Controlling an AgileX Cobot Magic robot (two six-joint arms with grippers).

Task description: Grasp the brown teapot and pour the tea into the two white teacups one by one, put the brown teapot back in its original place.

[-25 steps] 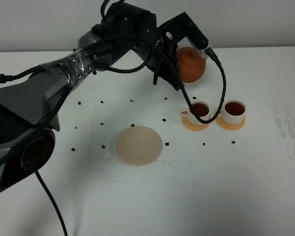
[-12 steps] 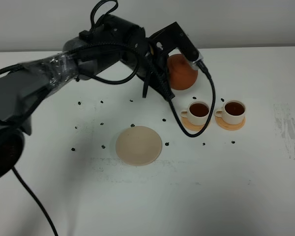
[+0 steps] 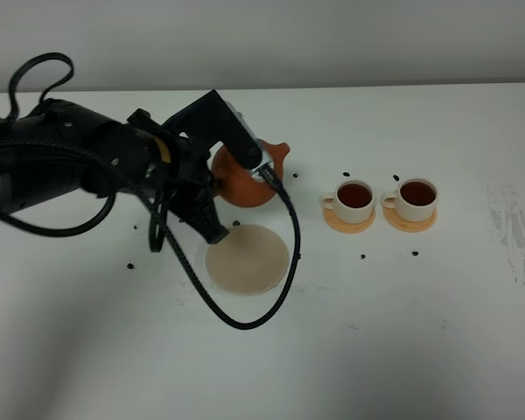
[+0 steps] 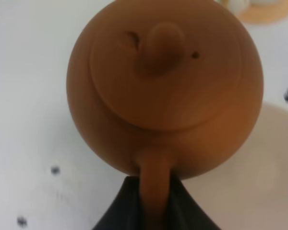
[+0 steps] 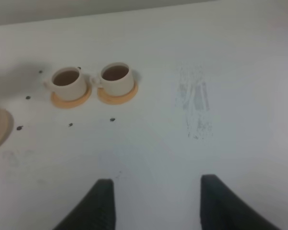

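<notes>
The brown teapot (image 3: 245, 179) is held clear of the white table (image 3: 402, 332) by the left gripper (image 4: 151, 201), whose jaws are clamped on the pot's loop handle, as is seen in the left wrist view. In the exterior high view the teapot is seen just beyond the far edge of the pale beige coaster (image 3: 247, 258), its spout turned toward the cups, and the coaster itself is left bare. The 2 white teacups (image 3: 357, 194) (image 3: 417, 194) are set side by side to the right of the teapot, each on its own small orange coaster (image 3: 347, 221) (image 3: 410, 221), and dark tea is seen in both. Small dark marks are scattered over the table around the coaster. The right gripper (image 5: 156, 203) is held above bare table, well apart from the cups, with its jaws spread apart and nothing between them.
</notes>
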